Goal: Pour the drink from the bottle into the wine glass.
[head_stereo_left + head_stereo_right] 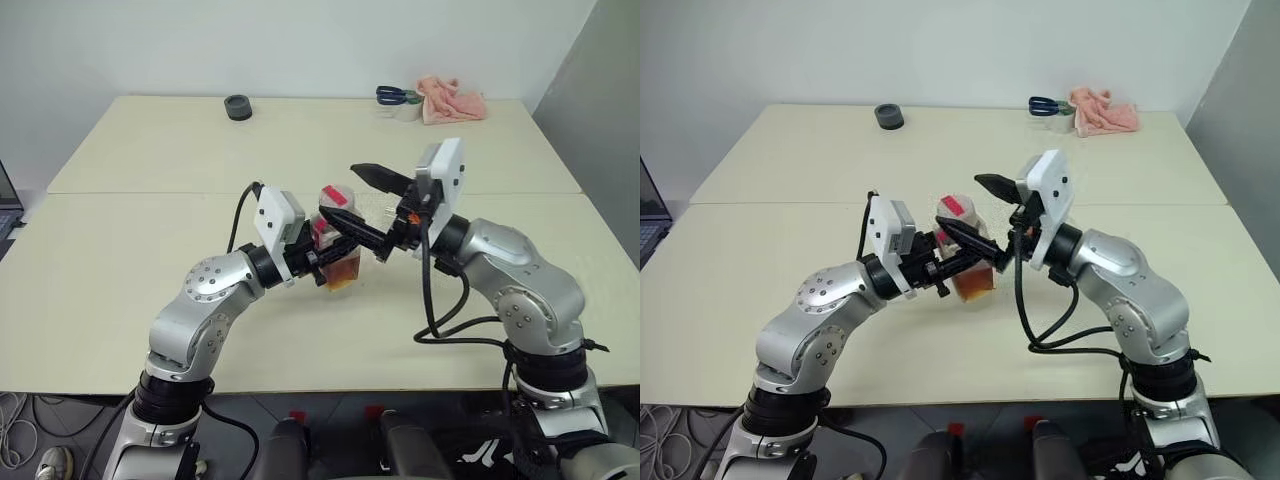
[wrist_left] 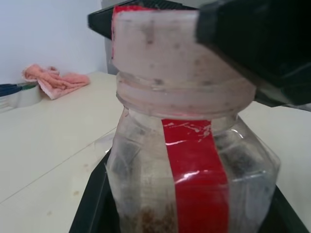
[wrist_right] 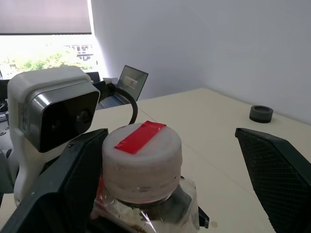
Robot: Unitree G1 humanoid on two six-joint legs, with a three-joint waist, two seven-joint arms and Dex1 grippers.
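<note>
The left gripper clamps the bottle mid-table, edges far off; the right gripper spreads wide around its cap.

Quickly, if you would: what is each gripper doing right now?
Left gripper: shut on the bottle.
Right gripper: open, fingers either side of the cap.

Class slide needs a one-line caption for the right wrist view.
Open right gripper straddles the bottle's white cap; left gripper holds the bottle.
</note>
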